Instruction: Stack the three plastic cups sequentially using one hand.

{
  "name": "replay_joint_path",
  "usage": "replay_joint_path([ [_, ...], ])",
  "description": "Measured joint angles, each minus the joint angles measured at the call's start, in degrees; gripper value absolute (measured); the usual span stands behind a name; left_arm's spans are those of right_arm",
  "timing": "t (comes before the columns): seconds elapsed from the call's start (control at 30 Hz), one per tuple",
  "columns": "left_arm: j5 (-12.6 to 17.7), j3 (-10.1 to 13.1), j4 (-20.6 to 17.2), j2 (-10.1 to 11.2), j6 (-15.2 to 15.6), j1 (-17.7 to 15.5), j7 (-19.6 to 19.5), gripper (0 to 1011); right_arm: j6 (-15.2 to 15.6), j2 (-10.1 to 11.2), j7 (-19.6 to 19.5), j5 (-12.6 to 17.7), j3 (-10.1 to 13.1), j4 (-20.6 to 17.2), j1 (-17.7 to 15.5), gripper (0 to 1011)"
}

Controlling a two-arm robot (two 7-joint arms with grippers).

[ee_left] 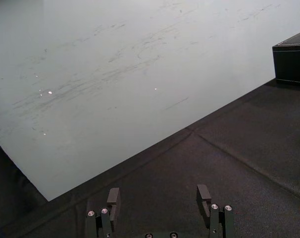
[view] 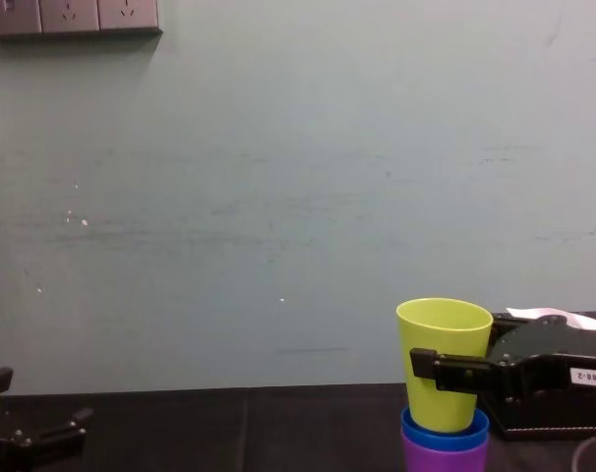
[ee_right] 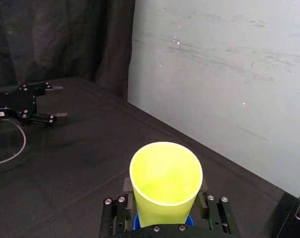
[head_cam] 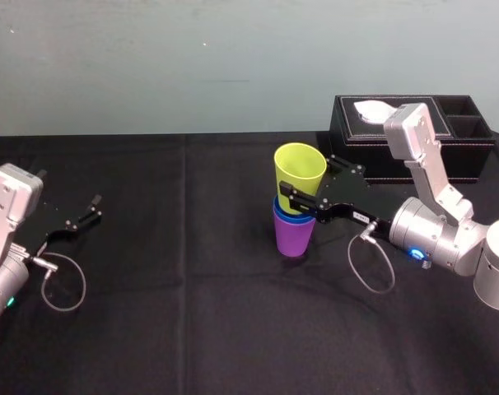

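black cloth (head_cam: 192,288); right end effector (head_cam: 307,179) clamps yellow-green cup (head_cam: 299,167); left (head_cam: 95,206) apart; head view: purple (head_cam: 292,239).

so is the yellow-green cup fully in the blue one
Partly in: the yellow-green cup has its base inside the blue cup, most of its wall above, held by the right tool. Left tool idle far left.

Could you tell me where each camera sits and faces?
Head: high, looking down; left hand idle, right hand gripping the yellow-green cup.
Chest: low, facing the wall; right hand, cup stack.
Left wrist: above the open left hand, facing wall.
Right wrist: above right hand, into the cup.
All but the left wrist share that cup.
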Motion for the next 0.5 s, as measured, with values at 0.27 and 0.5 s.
replay_joint_path([
  [0.27,0.00,0.00,0.00,0.00,0.00,0.00,0.00,1010,-0.18,-0.14,0.23,-0.20,-0.10,0.49,0.09,734],
  [0.5,0.00,0.00,0.00,0.00,0.00,0.00,0.00,1010,-0.39,-0.45,0.20,-0.49,-0.27,1.27,0.28,734],
])
